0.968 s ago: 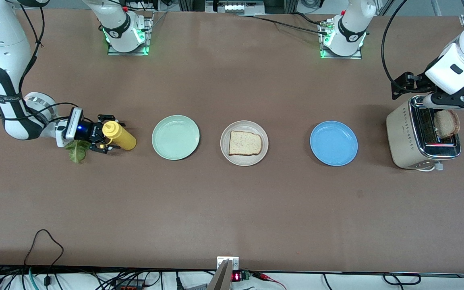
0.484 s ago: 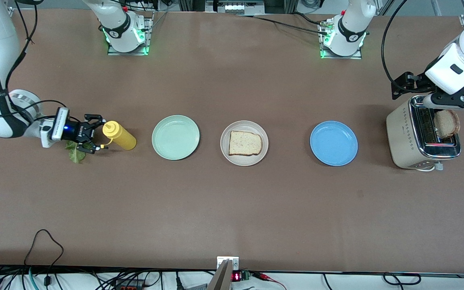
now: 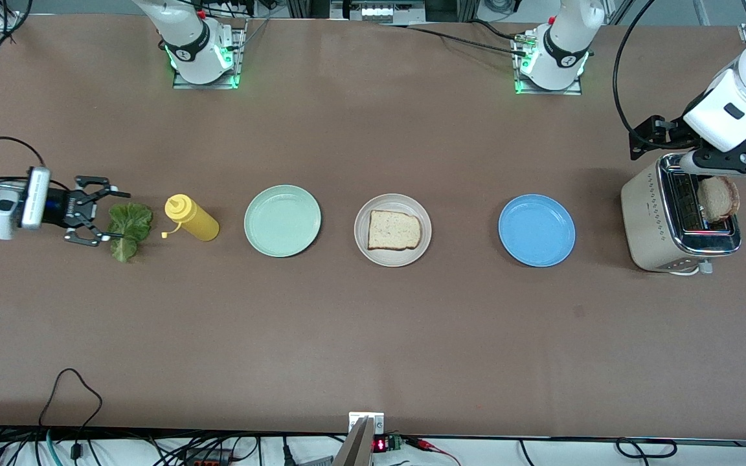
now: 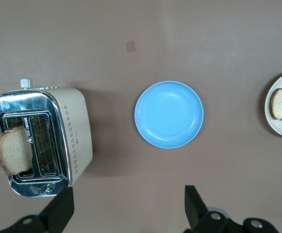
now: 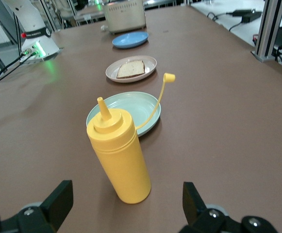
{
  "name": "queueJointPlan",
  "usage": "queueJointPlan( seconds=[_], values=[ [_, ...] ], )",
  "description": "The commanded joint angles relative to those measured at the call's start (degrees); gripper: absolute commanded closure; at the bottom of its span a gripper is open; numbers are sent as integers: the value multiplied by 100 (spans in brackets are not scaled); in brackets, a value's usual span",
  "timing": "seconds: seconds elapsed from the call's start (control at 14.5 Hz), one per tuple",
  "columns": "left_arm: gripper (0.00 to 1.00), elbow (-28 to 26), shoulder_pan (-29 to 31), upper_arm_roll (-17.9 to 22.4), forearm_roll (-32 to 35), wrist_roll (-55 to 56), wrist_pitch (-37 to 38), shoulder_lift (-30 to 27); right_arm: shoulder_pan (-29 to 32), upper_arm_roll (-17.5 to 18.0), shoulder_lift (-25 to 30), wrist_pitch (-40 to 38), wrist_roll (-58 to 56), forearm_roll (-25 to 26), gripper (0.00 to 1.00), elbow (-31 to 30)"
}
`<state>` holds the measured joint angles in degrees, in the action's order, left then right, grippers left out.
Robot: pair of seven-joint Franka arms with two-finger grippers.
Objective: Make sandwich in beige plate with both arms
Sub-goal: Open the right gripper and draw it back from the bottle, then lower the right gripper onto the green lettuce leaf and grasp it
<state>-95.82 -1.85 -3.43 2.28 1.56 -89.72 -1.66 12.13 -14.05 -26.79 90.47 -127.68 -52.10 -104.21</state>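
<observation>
No text, label or number is legible anywhere (only a tiny red display, unreadable).

A yellow squeeze bottle (image 3: pixel 193 219), mint-green plate (image 3: pixel 282 221), blue plate (image 3: pixel 537 230) and toaster (image 3: pixel 667 223).

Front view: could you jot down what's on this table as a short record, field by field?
beige plate: middle of the row, one bread slice on it
mint plate: bare, toward the right arm's end
blue plate: bare, toward the left arm's end
toaster: second slice sticking out of a slot
lettuce: on the table beside the mustard bottle
right pincer: open, at the lettuce
left pincer: open, above the toaster
</observation>
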Motion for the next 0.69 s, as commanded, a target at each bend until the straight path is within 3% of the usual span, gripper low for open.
queueJointPlan(
  seconds=[0.0,0.35,0.62],
  values=[
    [0,-7,9,-8,89,-68,34,-36,-26,25,454,41,970,646,0,138],
    [0,-7,9,-8,89,-51,34,-36,-377,42,1210,830,3121,2129,0,112],
    [0,-7,0,-8,89,-51,34,-36,-720,139,1378,1245,5396,3316,0,112]
  ],
)
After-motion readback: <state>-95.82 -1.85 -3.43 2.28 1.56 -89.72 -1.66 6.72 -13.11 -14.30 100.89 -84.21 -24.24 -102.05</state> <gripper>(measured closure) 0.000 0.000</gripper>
